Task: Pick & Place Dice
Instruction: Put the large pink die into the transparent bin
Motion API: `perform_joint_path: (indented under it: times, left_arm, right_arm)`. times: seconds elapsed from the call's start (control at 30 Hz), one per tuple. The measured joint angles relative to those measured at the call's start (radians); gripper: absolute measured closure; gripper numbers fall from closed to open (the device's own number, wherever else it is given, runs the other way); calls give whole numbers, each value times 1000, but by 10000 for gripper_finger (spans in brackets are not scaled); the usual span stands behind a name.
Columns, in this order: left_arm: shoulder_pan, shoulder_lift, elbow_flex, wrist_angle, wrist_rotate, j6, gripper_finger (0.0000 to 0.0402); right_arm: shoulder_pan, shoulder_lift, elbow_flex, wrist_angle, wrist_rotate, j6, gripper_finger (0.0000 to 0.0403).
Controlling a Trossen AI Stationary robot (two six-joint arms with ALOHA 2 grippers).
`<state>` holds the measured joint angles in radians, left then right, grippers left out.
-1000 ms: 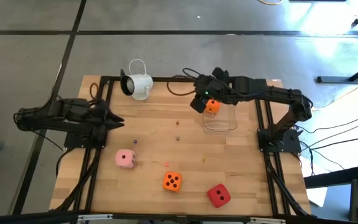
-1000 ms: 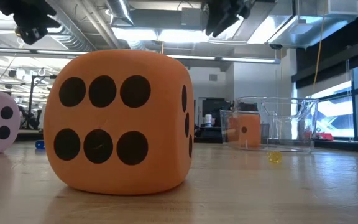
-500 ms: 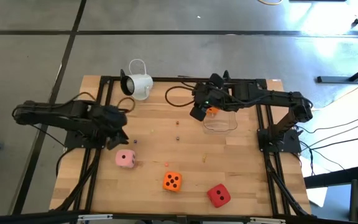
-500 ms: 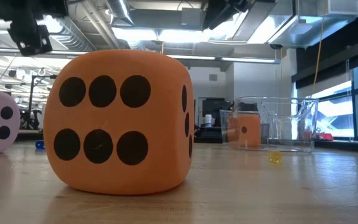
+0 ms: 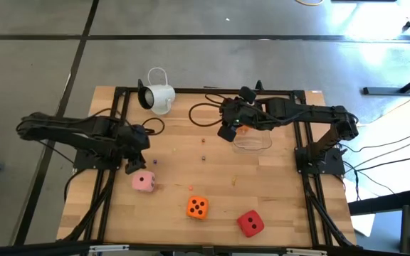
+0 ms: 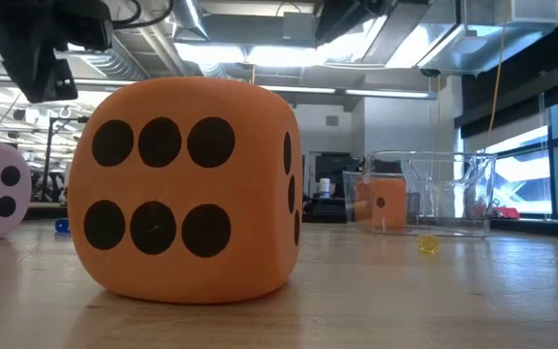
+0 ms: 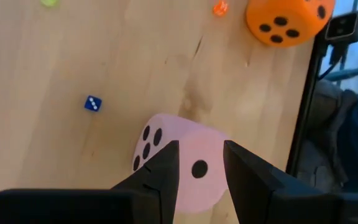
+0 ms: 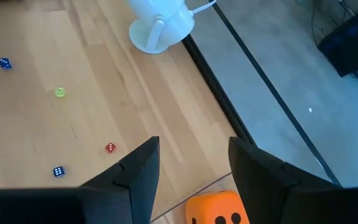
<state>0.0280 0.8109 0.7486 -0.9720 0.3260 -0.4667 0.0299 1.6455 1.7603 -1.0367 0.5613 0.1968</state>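
Note:
A pale pink die point(image 5: 144, 182) lies on the wooden table point(image 5: 276, 206) at the left. My left gripper point(image 5: 134, 166) hangs open just above it, pointing steeply down; in the left wrist view its fingers point(image 7: 166, 171) frame the pink die point(image 7: 194, 186) without touching. One orange die point(image 5: 197, 207) and a red die point(image 5: 250, 222) rest near the front edge. A second orange die point(image 5: 243, 129) sits on the floor of a clear container point(image 5: 253, 139). My right gripper point(image 5: 226, 132) hovers open at the container's left rim, above that orange die point(image 8: 219, 210).
A white mug-like camera point(image 5: 159, 98) stands at the far edge. Tiny dice are scattered mid-table, among them a blue one point(image 7: 92, 103) and a red one point(image 8: 110, 147). Black frame rails point(image 5: 112, 142) run along both sides. A cable point(image 5: 201, 107) loops behind the right gripper.
My left gripper has swung out from the left rail toward the pink die, sinking and tipping to point down at it. My right gripper has drifted a little toward the near edge by the container's rim. No die has moved.

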Motion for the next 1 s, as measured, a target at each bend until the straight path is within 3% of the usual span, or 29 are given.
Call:
perform_joint_path:
  times: [0.43,0.7,1.0]
  left_arm:
    - [0,112,0,-60,2,102,280]
    - [35,154,0,-80,4,187,224]
    - [195,178,0,-112,185,323,173]
  right_arm:
    - [0,0,0,0,0,1,213]
    - [0,0,0,0,0,4,213]
    - [6,0,0,0,-1,30,213]
